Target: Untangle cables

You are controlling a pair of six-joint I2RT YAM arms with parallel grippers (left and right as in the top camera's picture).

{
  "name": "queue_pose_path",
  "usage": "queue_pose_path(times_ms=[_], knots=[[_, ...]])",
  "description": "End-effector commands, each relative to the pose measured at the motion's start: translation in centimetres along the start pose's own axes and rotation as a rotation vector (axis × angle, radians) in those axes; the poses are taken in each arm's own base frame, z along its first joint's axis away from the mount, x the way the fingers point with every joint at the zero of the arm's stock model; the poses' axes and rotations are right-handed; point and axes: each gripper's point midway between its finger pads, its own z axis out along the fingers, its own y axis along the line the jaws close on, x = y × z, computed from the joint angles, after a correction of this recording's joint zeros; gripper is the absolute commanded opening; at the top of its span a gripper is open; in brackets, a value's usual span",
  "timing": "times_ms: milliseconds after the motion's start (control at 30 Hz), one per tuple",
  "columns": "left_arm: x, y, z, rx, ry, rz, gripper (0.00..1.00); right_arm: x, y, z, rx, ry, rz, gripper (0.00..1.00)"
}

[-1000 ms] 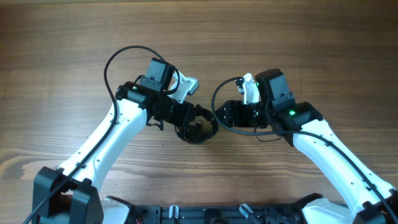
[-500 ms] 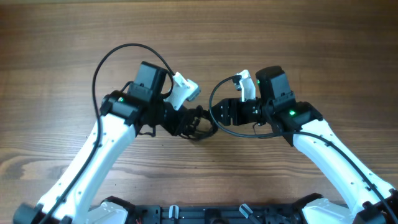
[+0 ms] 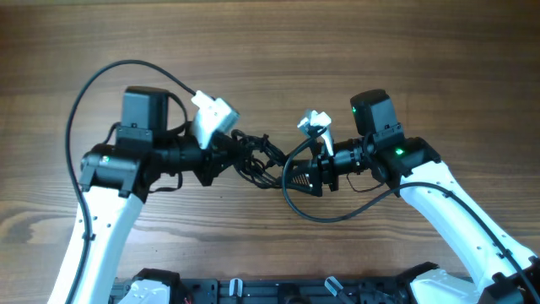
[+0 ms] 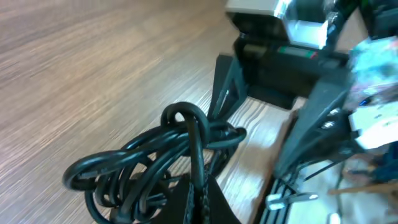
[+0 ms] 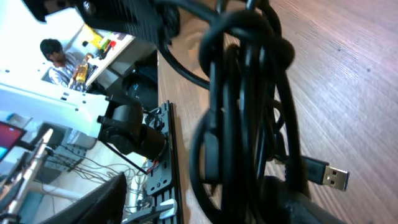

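Overhead, the bench (image 3: 270, 51) is brown wood grain. The arms' bases are cut off by the lower edge. The cables (image 3: 261, 160) hang as one black knotted bundle between the two claws, near the middle of the bench. The left claw (image 3: 239, 152) meets the bundle from the left and the right claw (image 3: 305, 176) from the right. The strands are too tangled to count.

In the left wrist view the same wood runs off to the upper left, and the upper right corner is a blur of white and black housing. The left claw (image 4: 196, 202) is cut off by the bottom edge and is clamped on a strand of the cables (image 4: 155, 158), which fan out in glossy loops. Beyond them the right claw's fingers (image 4: 225, 87) stand apart, with the bundle's far end beside one of them.

The right wrist view shows bench wood (image 5: 348, 74) at right. At left is a cluttered room with white furniture and a seated person (image 5: 53, 53). The cables (image 5: 249, 93) fill the middle, and a metal plug (image 5: 336, 177) sticks out at the lower right. This claw's own fingers are hard to make out.
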Motion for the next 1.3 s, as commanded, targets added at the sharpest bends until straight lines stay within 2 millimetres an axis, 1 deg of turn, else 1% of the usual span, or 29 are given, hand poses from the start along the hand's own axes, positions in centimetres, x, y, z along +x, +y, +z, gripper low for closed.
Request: queue_pose_path(times_ms=[0, 33, 67, 133, 167, 200, 233, 267, 300, 367, 400, 433, 467, 500, 533, 567, 633, 700, 767, 800, 833, 867, 933, 1000, 1067, 1133, 1167, 1233, 1267], knots=[[-1.6, -2.7, -1.4, 0.171, -0.106, -0.013, 0.04, -0.4, 0.7, -0.1, -0.04, -0.016, -0.037, 0.62], [-1.7, -3.1, -1.4, 0.198, -0.115, -0.013, 0.04, -0.5, 0.7, -0.1, -0.04, -0.02, -0.044, 0.62], [-1.8, -3.5, -1.6, 0.223, -0.122, -0.016, 0.04, -0.6, 0.6, -0.1, -0.039, -0.023, -0.051, 0.58], [-1.8, -3.7, -1.6, 0.232, -0.123, -0.02, 0.04, -0.7, 0.6, -0.1, -0.039, -0.026, -0.057, 0.5], [-1.8, -3.7, -1.6, 0.233, -0.122, -0.029, 0.04, -0.7, 0.6, -0.1, -0.038, -0.027, -0.059, 0.43], [-1.8, -3.7, -1.6, 0.233, -0.121, -0.03, 0.04, -0.8, 0.6, -0.1, -0.037, -0.029, -0.065, 0.29], [-1.8, -3.7, -1.6, 0.233, -0.121, -0.03, 0.04, -0.9, 0.6, -0.1, -0.037, -0.032, -0.072, 0.18], [-1.8, -3.7, -1.6, 0.233, -0.121, -0.031, 0.04, -1.2, 0.6, -0.1, -0.036, -0.039, -0.08, 0.09], [-1.8, -3.6, -1.5, 0.233, -0.121, -0.032, 0.04, -1.5, 0.4, -0.1, -0.028, -0.047, -0.066, 0.04], [-1.7, -3.2, -1.4, 0.212, -0.111, -0.036, 0.04, -2.0, 0.1, -0.1, -0.008, -0.059, -0.05, 0.04], [-1.4, -2.6, -1.2, 0.181, -0.097, -0.042, 0.08, -2.2, -0.3, -0.2, 0.012, -0.064, -0.042, 0.04], [-1.2, -2.0, -1.0, 0.152, -0.084, -0.06, 0.22, -2.2, -0.6, -0.2, 0.032, -0.064, -0.042, 0.04], [-1.0, -1.5, -0.9, 0.127, -0.072, -0.08, 0.3, -2.2, -1.2, -0.2, 0.066, -0.063, -0.041, 0.04], [-1.0, -1.4, -0.9, 0.123, -0.071, -0.08, 0.47, -2.2, -1.7, -0.3, 0.1, -0.063, -0.037, 0.04], [-1.0, -1.4, -0.9, 0.123, -0.071, -0.081, 0.84, -2.5, -2.2, -0.5, 0.144, -0.068, -0.034, 0.04], [-1.0, -1.4, -0.9, 0.123, -0.071, -0.08, 1.0, -2.8, -2.3, -0.7, 0.171, -0.073, -0.043, 0.04], [-1.0, -1.4, -0.9, 0.123, -0.071, -0.081, 1.0, -3.8, -2.3, -1.6, 0.243, -0.097, -0.083, 0.04], [-1.3, -1.0, -0.8, 0.109, -0.073, -0.146, 1.0, -4.5, -2.1, -2.8, 0.328, -0.123, -0.123, 0.04], [-1.7, 1.2, -0.7, 0.006, -0.081, -0.34, 1.0, -5.5, -1.6, -4.8, 0.477, -0.153, -0.221, 0.04], [-1.8, 2.0, -0.6, -0.03, -0.089, -0.45, 1.0, -5.7, -1.3, -5.3, 0.518, -0.158, -0.25, 0.04], [-2.0, 2.4, -0.6, -0.037, -0.096, -0.542, 1.0, -6.0, -0.9, -6.0, 0.582, -0.162, -0.303, 0.04], [-2.2, 2.6, -0.4, -0.029, -0.104, -0.685, 1.0, -6.3, -0.6, -6.5, 0.64, -0.165, -0.337, 0.04], [-2.3, 2.4, -0.4, -0.004, -0.108, -0.852, 1.0, -6.6, -0.6, -7.2, 0.766, -0.153, -0.412, 0.04], [-2.6, 1.5, -0.4, 0.057, -0.1, -0.969, 1.0, -6.6, -0.6, -6.7, 0.866, -0.107, -0.497, 0.04], [-2.7, 1.4, -0.4, 0.071, -0.094, -1.092, 1.0, -6.7, -0.6, -6.4, 1.01, -0.066, -0.57, 0.04], [-2.7, 1.2, -0.4, 0.086, -0.089, -1.171, 1.0, -7.0, -0.5, -6.6, 1.135, -0.054, -0.6, 0.04], [-2.8, 1.3, -0.5, 0.087, -0.091, -1.181, 1.0, -7.1, -0.1, -6.2, 1.178, -0.051, -0.627, 0.04], [-2.9, 1.4, -0.4, 0.083, -0.097, -1.174, 1.0, -7.3, 0.8, -4.4, 1.145, -0.045, -0.686, 0.04], [-2.9, 1.6, -0.4, 0.074, -0.1, -1.175, 1.0, -7.3, 0.8, -3.9, 1.137, -0.036, -0.706, 0.05]])
